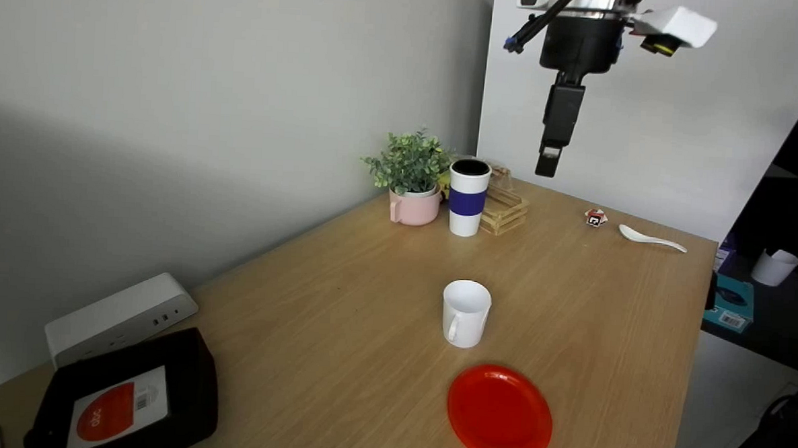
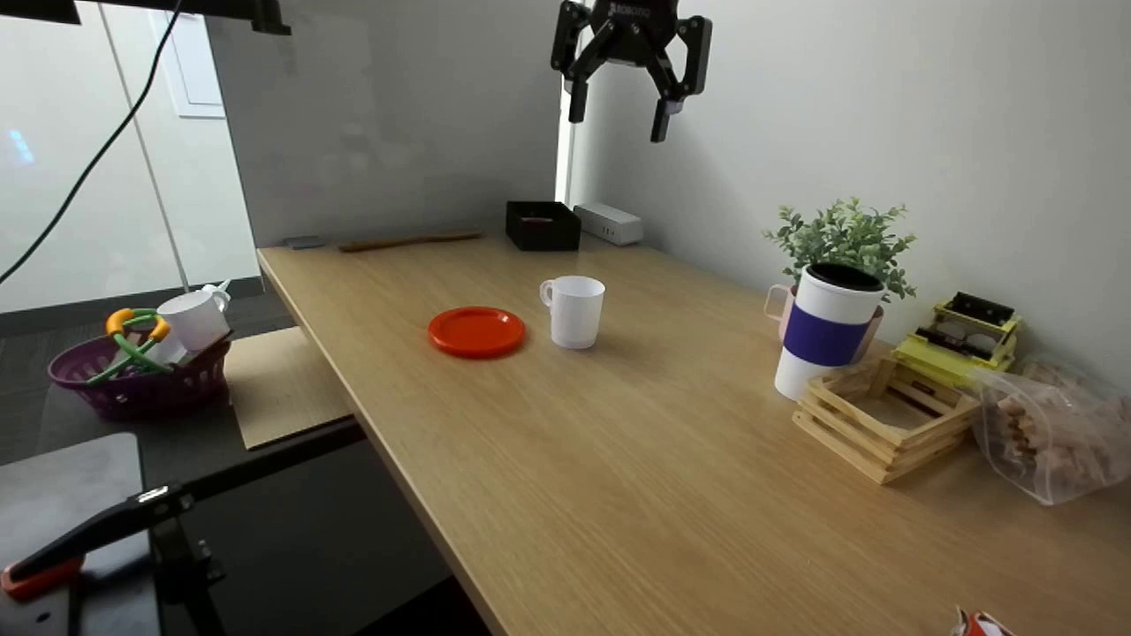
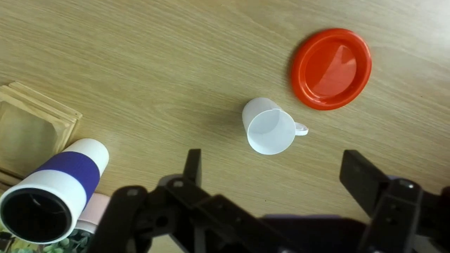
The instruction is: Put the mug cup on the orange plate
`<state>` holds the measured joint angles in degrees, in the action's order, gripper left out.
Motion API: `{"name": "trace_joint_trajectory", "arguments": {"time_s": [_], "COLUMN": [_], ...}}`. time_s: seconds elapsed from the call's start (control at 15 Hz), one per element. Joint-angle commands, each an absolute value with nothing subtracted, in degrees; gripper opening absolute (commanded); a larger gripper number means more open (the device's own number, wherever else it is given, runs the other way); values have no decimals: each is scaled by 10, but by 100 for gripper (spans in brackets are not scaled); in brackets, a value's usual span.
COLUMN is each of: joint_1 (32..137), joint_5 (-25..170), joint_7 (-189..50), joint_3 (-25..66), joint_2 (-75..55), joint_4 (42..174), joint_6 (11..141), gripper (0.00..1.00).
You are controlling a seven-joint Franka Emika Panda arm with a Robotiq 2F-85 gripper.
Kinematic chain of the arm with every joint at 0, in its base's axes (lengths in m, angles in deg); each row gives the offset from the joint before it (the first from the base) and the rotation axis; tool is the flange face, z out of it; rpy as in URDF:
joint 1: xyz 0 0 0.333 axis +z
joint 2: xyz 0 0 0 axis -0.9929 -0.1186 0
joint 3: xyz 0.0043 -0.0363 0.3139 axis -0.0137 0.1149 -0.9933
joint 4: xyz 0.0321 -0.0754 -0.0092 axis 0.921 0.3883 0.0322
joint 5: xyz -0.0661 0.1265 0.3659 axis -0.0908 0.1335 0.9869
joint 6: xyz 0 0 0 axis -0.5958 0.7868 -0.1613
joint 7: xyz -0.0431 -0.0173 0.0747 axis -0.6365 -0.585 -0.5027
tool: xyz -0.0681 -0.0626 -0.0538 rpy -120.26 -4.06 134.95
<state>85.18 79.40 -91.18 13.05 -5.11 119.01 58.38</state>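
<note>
White mug cup (image 1: 466,314) upright on a wood-grained table (image 1: 339,356), mouth facing up, near the orange plate (image 1: 498,413) yet apart from it in all three views. Handle (image 2: 547,291) turned toward the plate's side in an exterior view. Orange plate lying flat, glossy, broader than the mug cup. Black fingers (image 2: 661,122) spread wide and released, high above the table in both exterior views; in the wrist view, at either side of a broad gap, with mug cup and plate visible beyond.

Further along the table: tall white cup (image 1: 466,217) with dark mouth and blue-violet band, standing between a leafy plant (image 1: 408,160) in a pink pot (image 1: 414,210) and a wooden crate (image 1: 505,218) in an exterior view; contact between tall cup and crate impossible to tell. Clear bag (image 2: 1051,442) just beside the crate, contents blurred. White spoon (image 1: 633,233) and small red-and-white piece (image 1: 595,218) near the table's far edge in an exterior view. Black box (image 1: 196,404) just beside a long white unit (image 1: 122,316) with ports. Off the table, purple basket (image 2: 141,402) holding mixed items, among them a white vessel (image 2: 194,318).
</note>
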Motion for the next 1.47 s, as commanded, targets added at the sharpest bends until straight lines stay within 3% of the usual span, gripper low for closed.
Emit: {"name": "trace_joint_trajectory", "arguments": {"time_s": [0.0, 0.47, 0.53, 1.4], "joint_1": [839, 845, 845, 842], "joint_5": [819, 798, 800, 797], "joint_7": [-955, -941, -938, -958], "joint_3": [122, 115, 115, 110], "joint_2": [-123, -248, -214, -317], "joint_4": [1120, 1004, 1054, 935], "joint_6": [556, 485, 522, 493], "gripper": [100, 100, 100, 100]}}
